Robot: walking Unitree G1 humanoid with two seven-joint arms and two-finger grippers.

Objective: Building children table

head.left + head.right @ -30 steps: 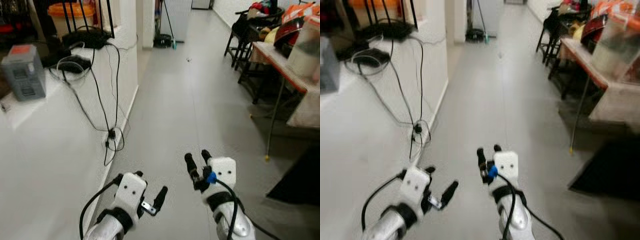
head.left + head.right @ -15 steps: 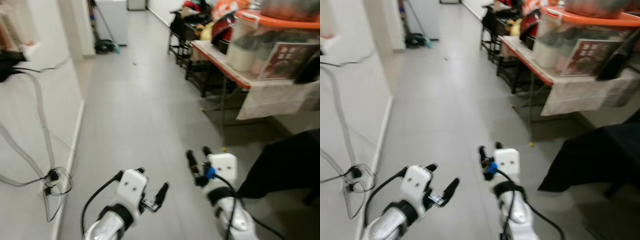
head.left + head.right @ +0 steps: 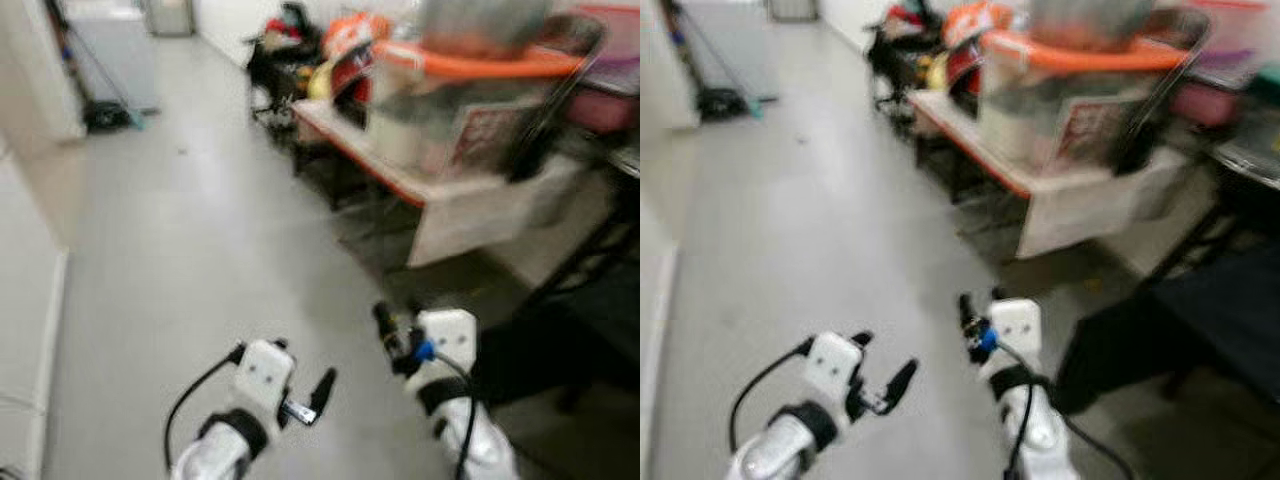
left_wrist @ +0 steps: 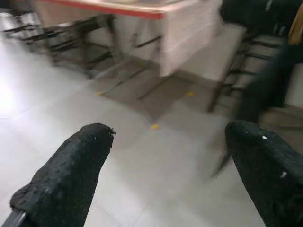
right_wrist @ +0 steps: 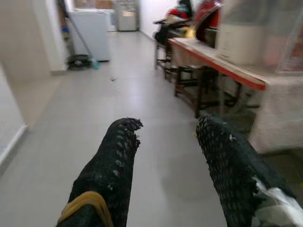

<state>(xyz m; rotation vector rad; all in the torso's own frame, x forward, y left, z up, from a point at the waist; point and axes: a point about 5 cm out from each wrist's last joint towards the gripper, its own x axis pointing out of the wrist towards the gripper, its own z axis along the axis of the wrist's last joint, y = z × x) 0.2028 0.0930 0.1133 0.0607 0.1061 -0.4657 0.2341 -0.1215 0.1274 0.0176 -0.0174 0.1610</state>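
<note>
Left gripper (image 3: 300,385) wide open, empty; right gripper (image 3: 398,318) parted, empty

Two grippers hang over the grey floor (image 3: 180,240): the left gripper (image 3: 300,385) and the right gripper (image 3: 395,318). Beside that floor stands one red-edged table (image 3: 400,185), bearing one orange-lidded tub (image 3: 470,70).

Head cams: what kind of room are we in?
Probably a corridor or utility passage in a home, used for storage: a long grey tiled floor, a cluttered red-edged table along the robot's right bearing an orange-lidded bin, and a broom at the far end.
</note>
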